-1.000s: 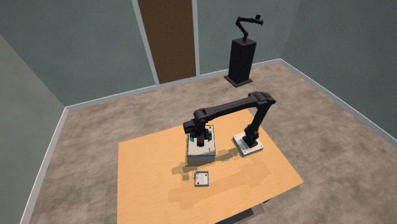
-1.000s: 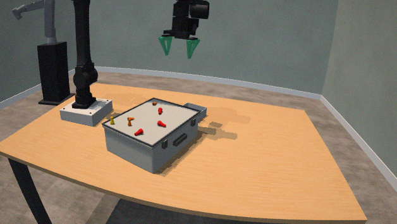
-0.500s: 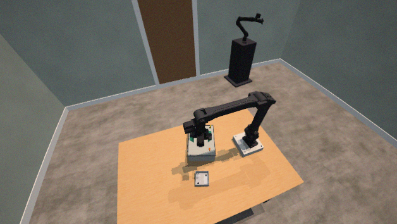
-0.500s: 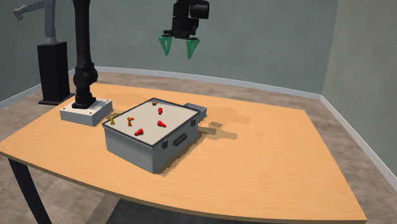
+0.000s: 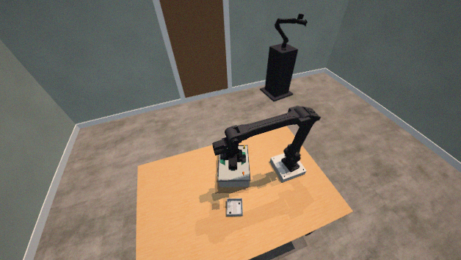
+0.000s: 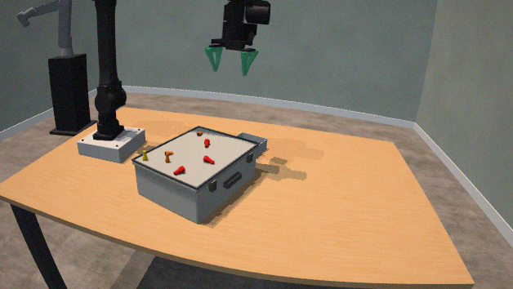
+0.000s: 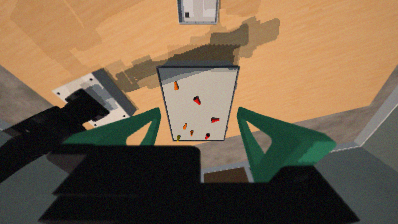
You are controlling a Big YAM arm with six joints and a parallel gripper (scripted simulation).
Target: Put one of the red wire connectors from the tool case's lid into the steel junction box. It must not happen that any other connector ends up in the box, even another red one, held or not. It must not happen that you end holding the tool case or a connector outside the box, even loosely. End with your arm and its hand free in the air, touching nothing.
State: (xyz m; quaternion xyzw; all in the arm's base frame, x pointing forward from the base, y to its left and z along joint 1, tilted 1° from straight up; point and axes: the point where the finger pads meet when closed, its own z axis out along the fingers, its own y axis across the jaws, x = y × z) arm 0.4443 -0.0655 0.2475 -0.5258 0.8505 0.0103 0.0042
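Wide-open, empty tool high above tool case; red connector near lid centre (light, hard, likely slippery) wants gripping across its cone

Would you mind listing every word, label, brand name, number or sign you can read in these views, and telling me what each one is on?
No readable text in any view.
Tool case: front shows a handle and latches, no label.
Steel junction box: dark specks inside, too small to read as marks.
Wire connectors on the lid: plain colours, unmarked.
Gripper, arm base: unmarked.
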